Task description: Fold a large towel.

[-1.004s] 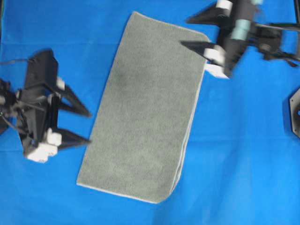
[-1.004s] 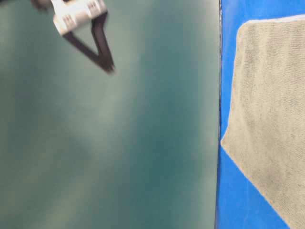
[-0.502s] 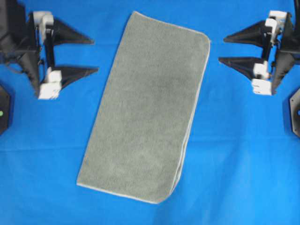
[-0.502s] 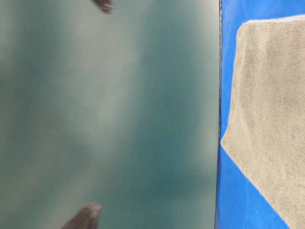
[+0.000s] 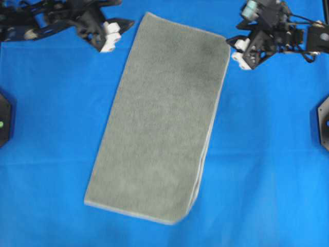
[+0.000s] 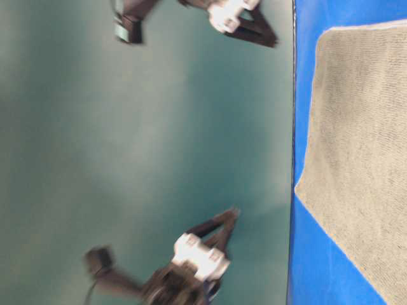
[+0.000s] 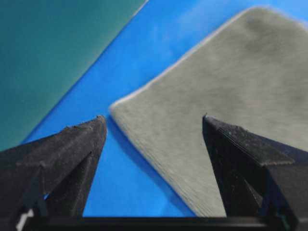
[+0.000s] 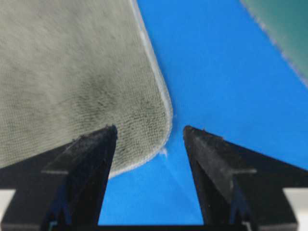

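While the left gripper [image 5: 123, 28] hangs with its jaws spread wide and nothing between them, just beside the towel's far left corner, the towel [image 5: 164, 123] itself lies flat and slanted down the middle of the blue cloth [image 5: 267, 154], doubled over with its pale edge showing along the right side. Over at the far right corner the right gripper [image 5: 234, 47] is spread just as wide, holding nothing.
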